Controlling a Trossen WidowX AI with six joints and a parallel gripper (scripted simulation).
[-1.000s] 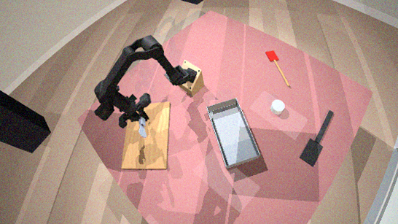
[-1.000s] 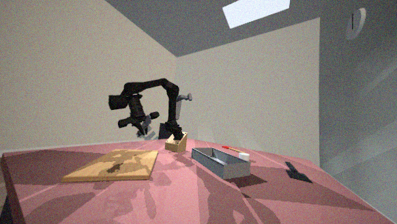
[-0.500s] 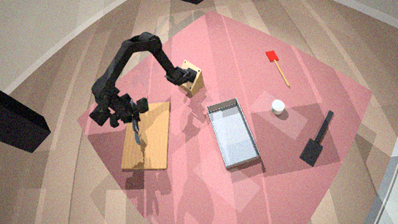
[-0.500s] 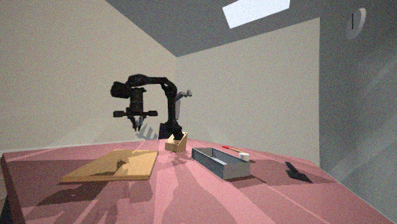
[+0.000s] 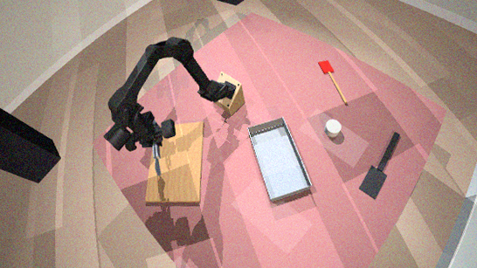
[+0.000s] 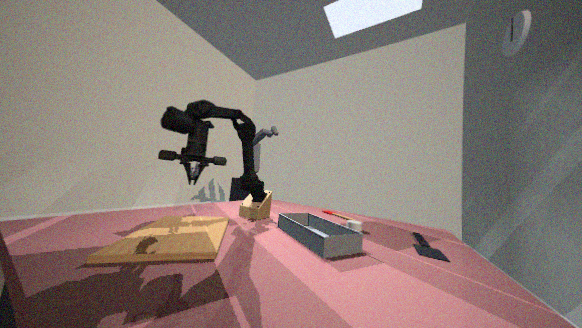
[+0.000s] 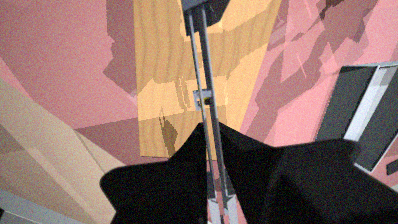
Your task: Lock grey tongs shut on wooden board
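Observation:
The grey tongs (image 5: 157, 163) (image 6: 194, 170) (image 7: 208, 65) are held above the wooden board (image 5: 187, 180) (image 6: 192, 247) (image 7: 160, 40), not touching it. In the wrist view their two long arms run close together, nearly parallel, from a dark grey block at the top to pale ends at the bottom. My gripper (image 5: 155, 143) (image 6: 192, 181) (image 7: 208, 126) is shut on the tongs between those ends. Whether the lock has caught cannot be seen. The roasting tin (image 5: 278, 164) (image 6: 345, 246) (image 7: 344, 100) stands right of the board with nothing across it.
A white cylinder (image 5: 333, 128) (image 6: 354, 226) stands right of the tin. A black spatula (image 5: 373, 183) (image 6: 431, 252) lies farther right. A red-headed spatula (image 5: 326, 66) with a wooden handle lies farther back. The arm's base stands in a wooden block (image 5: 234, 105) (image 6: 255, 212) behind the board and tin.

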